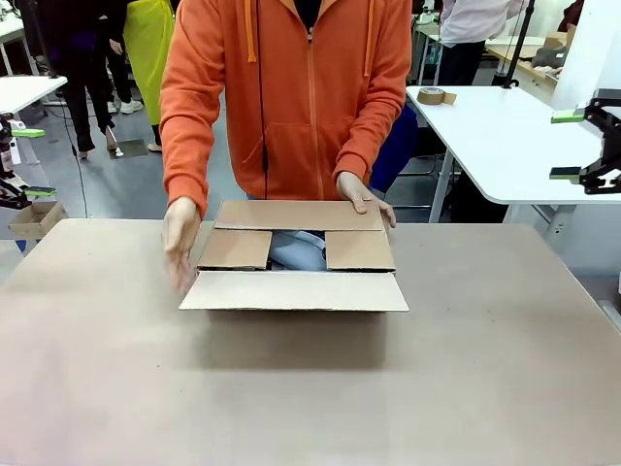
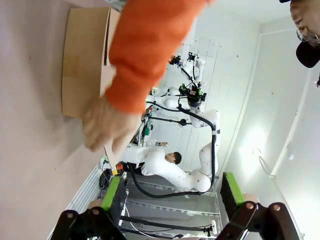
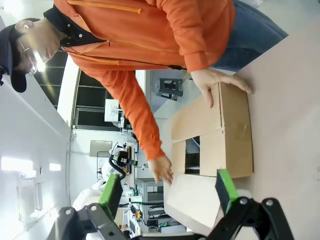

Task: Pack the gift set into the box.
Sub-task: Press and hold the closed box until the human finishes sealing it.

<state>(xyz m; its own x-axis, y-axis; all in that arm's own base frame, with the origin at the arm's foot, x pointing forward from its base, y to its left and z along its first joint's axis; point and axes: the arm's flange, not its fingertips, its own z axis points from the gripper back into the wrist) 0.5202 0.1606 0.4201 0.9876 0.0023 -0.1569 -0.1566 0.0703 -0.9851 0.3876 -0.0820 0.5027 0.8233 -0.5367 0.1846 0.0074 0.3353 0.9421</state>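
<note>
Nearest, the left pincer (image 1: 32,162) hangs at the table's left edge and the right pincer (image 1: 571,146) at its right edge, both raised clear of the surface and holding nothing. Each has its fingers spread wide; in the wrist views the green pads (image 2: 111,192) of the left and those (image 3: 226,186) of the right stand well apart with only air between them. The near half of the brown table (image 1: 291,398) lies bare. Beyond it, about midway across, the box (image 1: 291,335) sits squarely on the table. Its near flap (image 1: 293,291) is folded out toward the robot, the two side flaps (image 1: 235,249) are turned inward and leave a gap, and the far flap (image 1: 299,215) is laid down over their far ends. Through the gap shows a pale grey-and-white part of the gift set (image 1: 297,250), inside the box. A person in an orange hoodie (image 1: 291,97) leans over from the far side: one hand (image 1: 180,241), blurred, is at the box's left corner by the near flap, and the other hand (image 1: 364,197) rests on the far flap's right end. Farther back on the right stands a white table (image 1: 495,136) with a roll of tape (image 1: 432,95) on it.
</note>
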